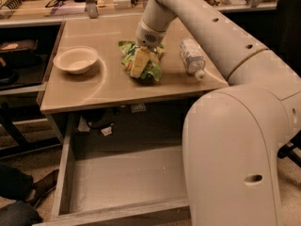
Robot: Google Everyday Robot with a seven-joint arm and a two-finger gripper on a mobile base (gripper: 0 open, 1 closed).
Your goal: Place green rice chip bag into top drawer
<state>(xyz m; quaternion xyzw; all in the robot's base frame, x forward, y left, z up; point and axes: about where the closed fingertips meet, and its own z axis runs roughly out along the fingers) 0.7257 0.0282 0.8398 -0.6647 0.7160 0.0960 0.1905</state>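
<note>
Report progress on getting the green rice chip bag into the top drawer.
Done: the top drawer stands open. In hand: the gripper is down on the green rice chip bag, which lies on the table. Left: lift it, carry it down into the drawer, release.
</note>
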